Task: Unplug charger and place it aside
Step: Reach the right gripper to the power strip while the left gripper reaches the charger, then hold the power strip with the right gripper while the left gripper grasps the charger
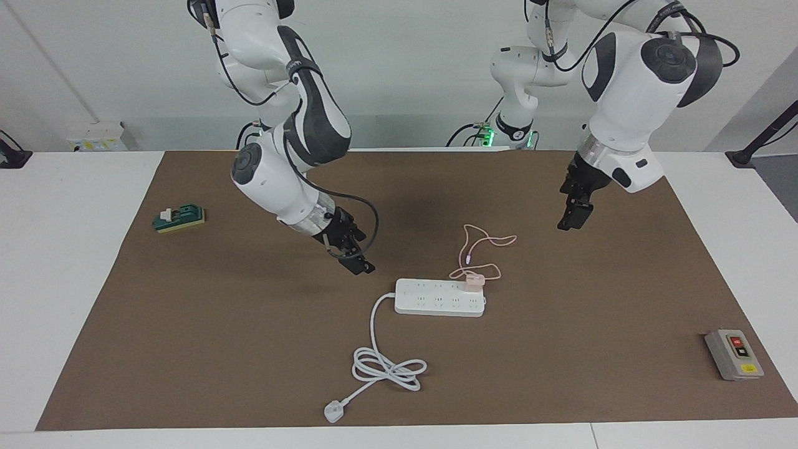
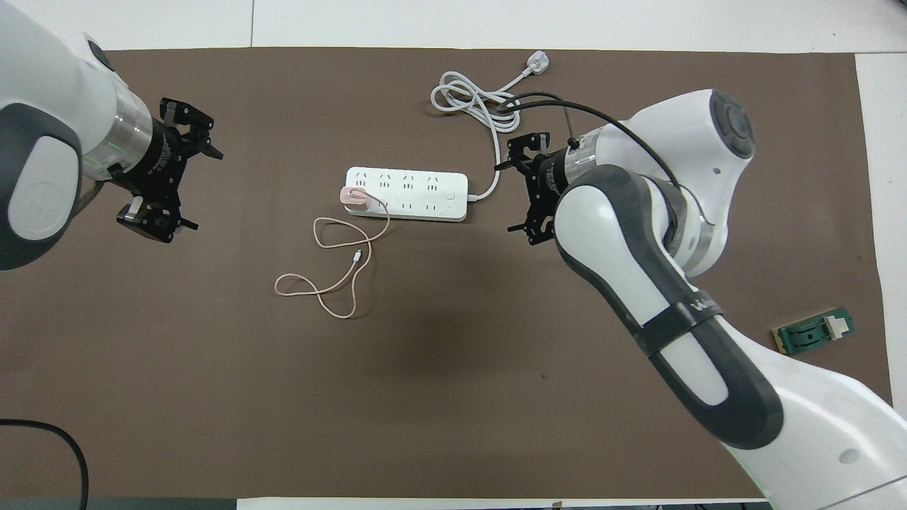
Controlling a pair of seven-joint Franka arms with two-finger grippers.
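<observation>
Charger [image 1: 474,281], small pink cube, sits plugged into the end socket of the smooth white power strip [image 1: 436,298] mid-mat; its thin pink cable [image 1: 480,246] loops toward us. My left gripper [image 2: 173,177] hangs over bare brown mat [image 1: 592,312], fingers wide, holding nothing. My right gripper [image 2: 526,190] hovers beside the strip's cord end, fingers spread. Open mat all round.

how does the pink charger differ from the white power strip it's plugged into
The charger is a small pale pink cube; the power strip is a long white bar with many sockets. The charger stands up out of a socket at the strip's end toward the left arm, while the power strip lies flat on the brown mat. The charger's cable is thin and pink, the strip's cord thick and white. Both leads lie looped on the mat.
</observation>
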